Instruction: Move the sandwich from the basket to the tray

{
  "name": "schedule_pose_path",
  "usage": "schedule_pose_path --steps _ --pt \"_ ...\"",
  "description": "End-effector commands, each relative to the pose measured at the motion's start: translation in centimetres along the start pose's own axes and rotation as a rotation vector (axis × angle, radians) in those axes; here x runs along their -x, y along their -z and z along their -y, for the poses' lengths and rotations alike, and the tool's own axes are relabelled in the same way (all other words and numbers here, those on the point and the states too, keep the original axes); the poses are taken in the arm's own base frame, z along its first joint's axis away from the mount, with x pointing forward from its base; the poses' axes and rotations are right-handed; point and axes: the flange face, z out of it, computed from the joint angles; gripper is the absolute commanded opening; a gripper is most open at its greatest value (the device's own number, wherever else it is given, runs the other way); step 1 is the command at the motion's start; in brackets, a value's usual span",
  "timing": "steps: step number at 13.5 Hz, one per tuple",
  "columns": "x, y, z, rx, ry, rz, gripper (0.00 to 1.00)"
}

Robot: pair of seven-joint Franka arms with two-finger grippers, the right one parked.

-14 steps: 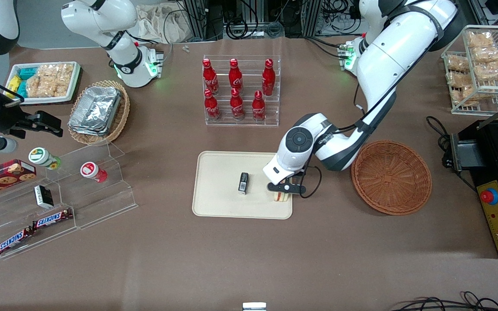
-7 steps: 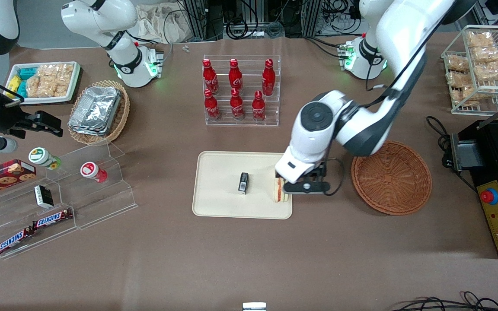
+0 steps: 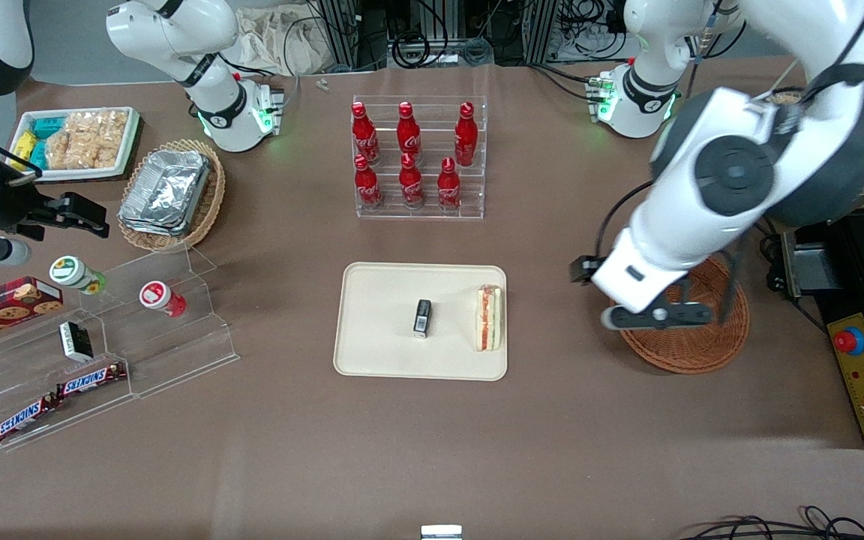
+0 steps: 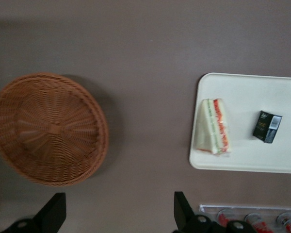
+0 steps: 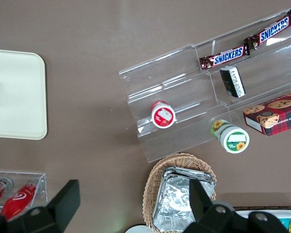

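We've got the sandwich (image 3: 489, 318) lying on the tray (image 3: 379, 352), at the tray edge nearest the basket (image 3: 691, 352), filling stripes showing red-orange along one side; in the wrist cam the sandwich (image 4: 212, 127) sits just inside the tray (image 4: 242, 160) rim, nothing touching it. Beside it on the tray, toward the parked arm's end, we see a small black packet (image 3: 422, 317), apart from the sandwich; wrist cam shows that packet (image 4: 267, 126) too. The tool (image 3: 655, 316) hangs high over the basket's rim on the tray side, well apart from the sandwich, and its two fingers (image 4: 53, 213) stand wide apart w/ nothing between them. From the wrist cam the basket (image 4: 48, 128) looks bare inside, just the woven bottom, sitting on the brown bench (image 3: 432, 435) near the tray but not touching it. Farther from the front cam than the tray we spot a clear rack of red cola bottles (image 3: 409, 161). Toward the parked arm's end from the tray: a clear stepped stand (image 3: 139, 337) w/ a red-capped cup (image 3: 162, 298), a green-capped cup (image 3: 76, 274), Snickers bars (image 3: 57, 397) and a cookie box (image 3: 4, 301); a tan wicker basket of foil trays (image 3: 169, 195) sits farther back from that stand, approx level w/ the bottles.
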Motion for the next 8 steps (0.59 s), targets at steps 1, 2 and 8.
schedule_pose_path --steps 1,2,8 --pt "2.8 5.7 6.4 0.034 -0.006 -0.001 1.00" --pt "3.7 6.7 8.1 0.019 0.003 0.010 1.00" --pt "5.8 8.8 9.5 0.004 0.025 -0.006 1.00"
